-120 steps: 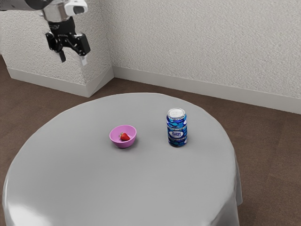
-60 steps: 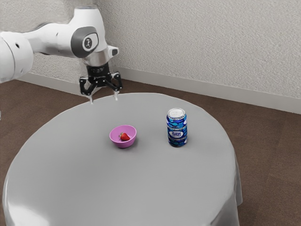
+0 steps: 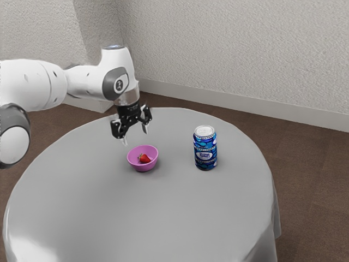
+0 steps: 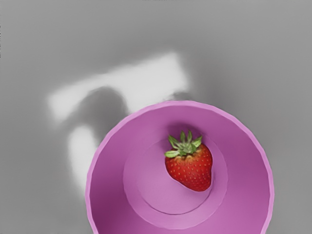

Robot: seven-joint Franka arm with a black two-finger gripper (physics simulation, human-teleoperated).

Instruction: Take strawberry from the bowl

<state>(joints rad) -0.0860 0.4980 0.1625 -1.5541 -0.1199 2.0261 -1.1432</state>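
Pink all round, the bowl [image 3: 143,167] sits on the grey-covered table [image 3: 120,218], with the strawberry [image 4: 190,168] lying on its floor, tipped on its side, presumably because it can't balance on that pointed end. Its leafy cap [image 4: 184,145] leans toward the bowl's wall. Up at eleven o'clock from the bowl, as I see it from the exterior view, hangs the gripper [image 3: 134,136], its pincer spread, nothing between the tips; I'd guess it's kept wide so it can drop around the fruit without catching the rim. The blue can [image 3: 205,148] stands at three o'clock, well apart, so it shouldn't hinder the reach.
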